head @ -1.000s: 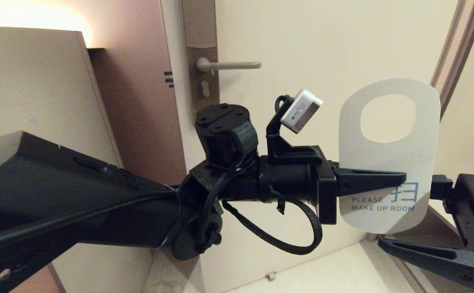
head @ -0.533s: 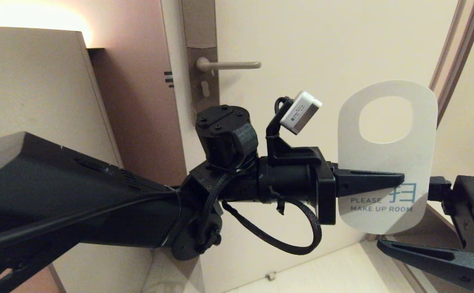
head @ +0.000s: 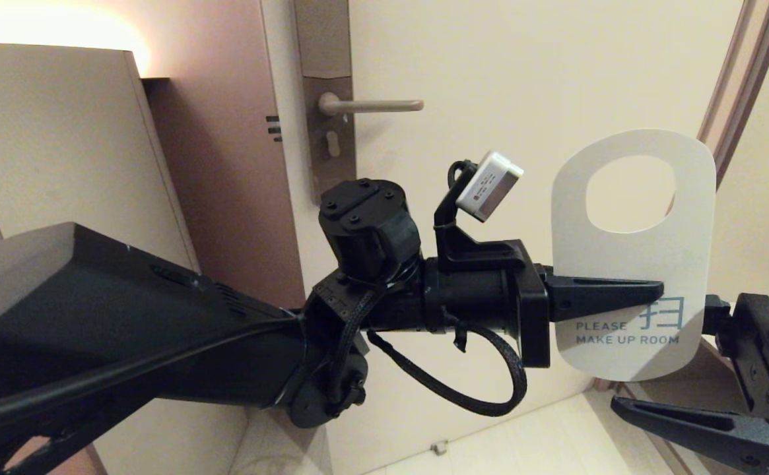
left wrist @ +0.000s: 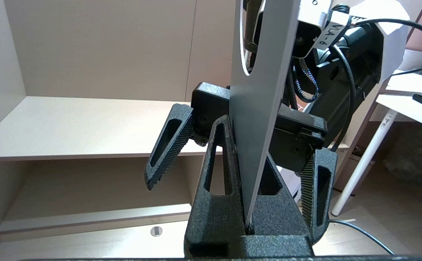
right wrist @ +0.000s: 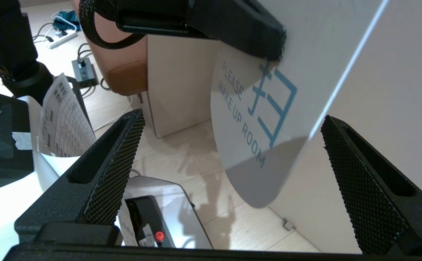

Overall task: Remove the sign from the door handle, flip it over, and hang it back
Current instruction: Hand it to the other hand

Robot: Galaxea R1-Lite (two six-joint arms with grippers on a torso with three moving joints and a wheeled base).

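The sign (head: 628, 264) hangs upright in the air, to the right of and below the door handle (head: 377, 105), which is bare. Its white "PLEASE MAKE UP ROOM" side faces the head view. My left gripper (head: 655, 289) is shut on the sign's lower half, just above the lettering. In the left wrist view the card (left wrist: 261, 90) stands edge-on between the closed left gripper (left wrist: 245, 145). My right gripper (right wrist: 232, 119) is open just beyond the sign's (right wrist: 268, 108) lower end, its fingers (head: 688, 429) apart from the card.
The cream door (head: 523, 66) carries a tall brownish lock plate (head: 330, 132). A beige cabinet (head: 61, 132) stands at the left and the door frame (head: 740, 79) at the right. A small stop (head: 438, 448) sits on the floor.
The left gripper and the sign have stayed in place. The right gripper has sunk a little lower, still open.
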